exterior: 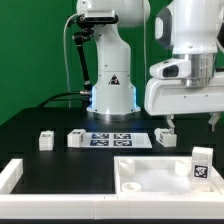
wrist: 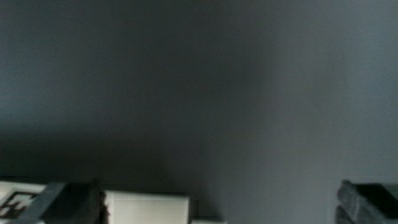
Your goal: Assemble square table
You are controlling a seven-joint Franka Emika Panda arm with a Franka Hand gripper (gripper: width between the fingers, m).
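Observation:
The square table's large white panel [exterior: 150, 172] lies at the front on the exterior view's right. One white tagged leg [exterior: 202, 166] stands on its right side. Two legs [exterior: 45, 141] [exterior: 77, 138] lie on the black table left of the marker board. A fourth leg [exterior: 166, 138] lies right of the board, just under my gripper [exterior: 170, 127]. In the wrist view my gripper [wrist: 222, 205] is open, its dark fingers [wrist: 71, 203] far apart. A white block, probably that leg [wrist: 151, 208], sits between them close to one finger. Nothing is held.
The marker board [exterior: 120, 138] lies flat in front of the robot base [exterior: 112, 95]. The low white border wall [exterior: 12, 176] runs along the front and up the left side. A green backdrop stands behind.

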